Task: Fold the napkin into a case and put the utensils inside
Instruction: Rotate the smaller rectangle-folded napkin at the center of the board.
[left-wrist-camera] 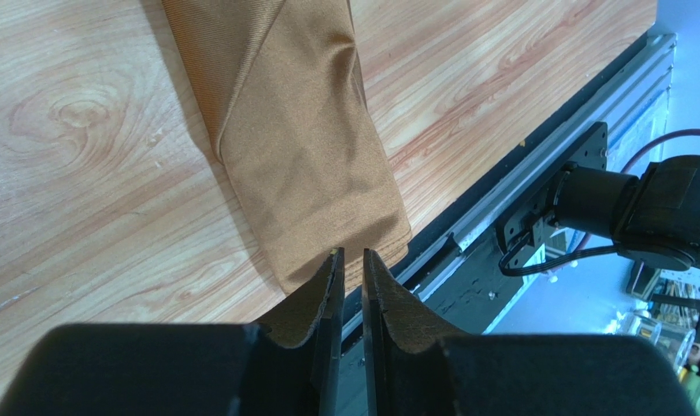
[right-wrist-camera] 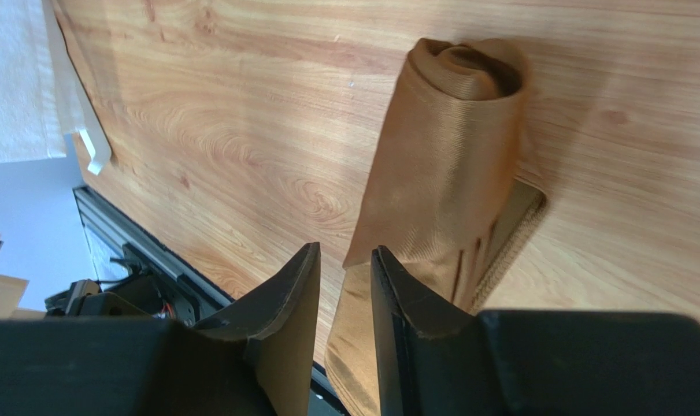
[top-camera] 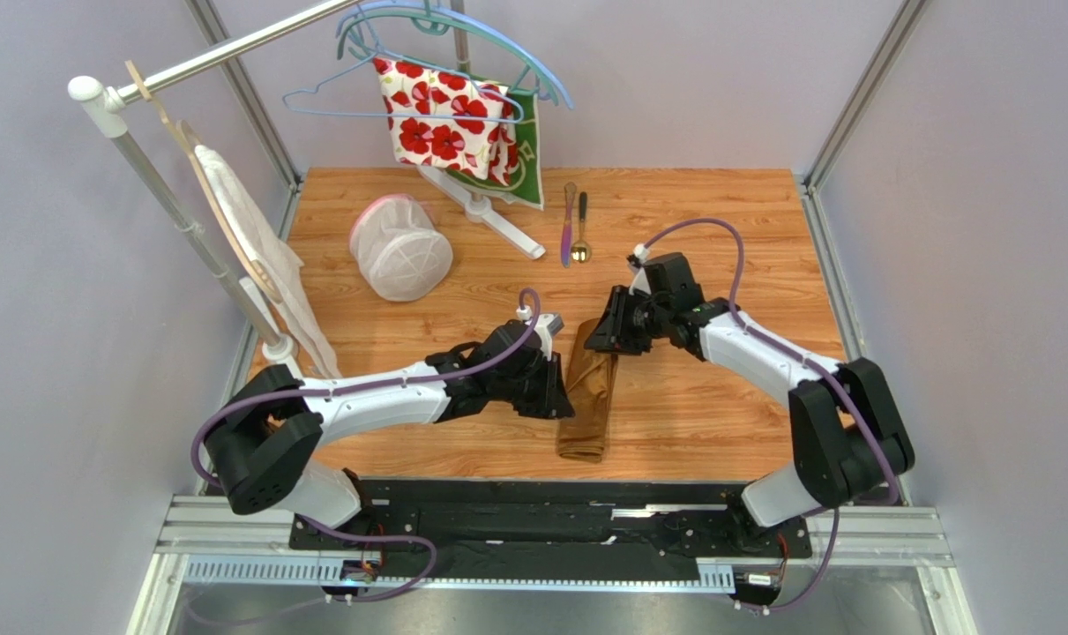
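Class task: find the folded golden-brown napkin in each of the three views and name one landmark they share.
Top external: the napkin lies lengthwise at centre, between the two grippers.
Left wrist: upper centre, running down to the fingertips.
Right wrist: centre-right, its rolled end uppermost.
Shared landmark: the wooden tabletop.

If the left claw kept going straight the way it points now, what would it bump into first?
Probably the near end of the folded golden-brown satin napkin, lying just ahead of the left gripper; depth is hard to judge.

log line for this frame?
phase: folding | napkin: narrow folded strip on table | left gripper, right gripper: nearly shut, at strip | utensils: far side, not inserted
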Robot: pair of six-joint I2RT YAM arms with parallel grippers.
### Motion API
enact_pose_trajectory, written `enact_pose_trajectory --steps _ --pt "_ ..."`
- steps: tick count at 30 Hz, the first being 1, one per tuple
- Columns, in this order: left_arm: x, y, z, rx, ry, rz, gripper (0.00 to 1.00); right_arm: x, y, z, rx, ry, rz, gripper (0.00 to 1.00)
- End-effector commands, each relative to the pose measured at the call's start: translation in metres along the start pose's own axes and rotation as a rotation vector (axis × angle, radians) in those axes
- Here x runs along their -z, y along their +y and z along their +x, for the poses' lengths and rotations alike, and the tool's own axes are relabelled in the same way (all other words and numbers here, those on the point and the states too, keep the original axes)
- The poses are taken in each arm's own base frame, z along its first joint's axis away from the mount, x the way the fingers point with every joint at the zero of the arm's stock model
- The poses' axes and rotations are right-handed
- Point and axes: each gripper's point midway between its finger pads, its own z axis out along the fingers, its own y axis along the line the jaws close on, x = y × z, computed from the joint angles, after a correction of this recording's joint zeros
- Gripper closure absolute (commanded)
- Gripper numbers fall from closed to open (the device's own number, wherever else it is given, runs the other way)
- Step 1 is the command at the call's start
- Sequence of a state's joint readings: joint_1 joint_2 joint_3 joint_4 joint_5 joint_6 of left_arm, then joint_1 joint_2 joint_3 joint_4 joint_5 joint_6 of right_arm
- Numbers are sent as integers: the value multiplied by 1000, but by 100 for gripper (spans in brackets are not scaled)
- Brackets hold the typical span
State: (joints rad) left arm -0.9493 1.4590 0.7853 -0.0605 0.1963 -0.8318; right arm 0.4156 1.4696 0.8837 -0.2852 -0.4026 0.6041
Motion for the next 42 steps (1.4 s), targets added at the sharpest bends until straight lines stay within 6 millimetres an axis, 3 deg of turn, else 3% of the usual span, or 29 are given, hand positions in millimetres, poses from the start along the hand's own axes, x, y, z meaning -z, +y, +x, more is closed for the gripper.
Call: enact_pose_trajectory --steps 1,5,10,18,24,29,32,42 --pt "-1 -7 -10 6 -45 16 79 -15 21 -5 57 23 -91 69" --pt "-1 -6 -9 6 -42 12 79 -33 10 -2 49 66 -74 73" --pt "-4 -16 -7 -20 -15 57 79 -39 -21 -5 48 71 -19 73" --pt "-21 -40 7 -78 54 108 73 -41 -53 -10 40 73 -2 72" --pt "-37 -51 10 -104 84 138 73 -51 -72 -4 13 99 8 71" --pt "-50 -59 26 -122 154 182 72 -55 -76 -2 -7 104 -4 71" --pt "-59 -53 39 -117 201 184 73 -53 -77 -4 -19 94 0 71" --pt "-57 38 72 -196 311 -151 79 -47 -94 -5 -90 53 68 71"
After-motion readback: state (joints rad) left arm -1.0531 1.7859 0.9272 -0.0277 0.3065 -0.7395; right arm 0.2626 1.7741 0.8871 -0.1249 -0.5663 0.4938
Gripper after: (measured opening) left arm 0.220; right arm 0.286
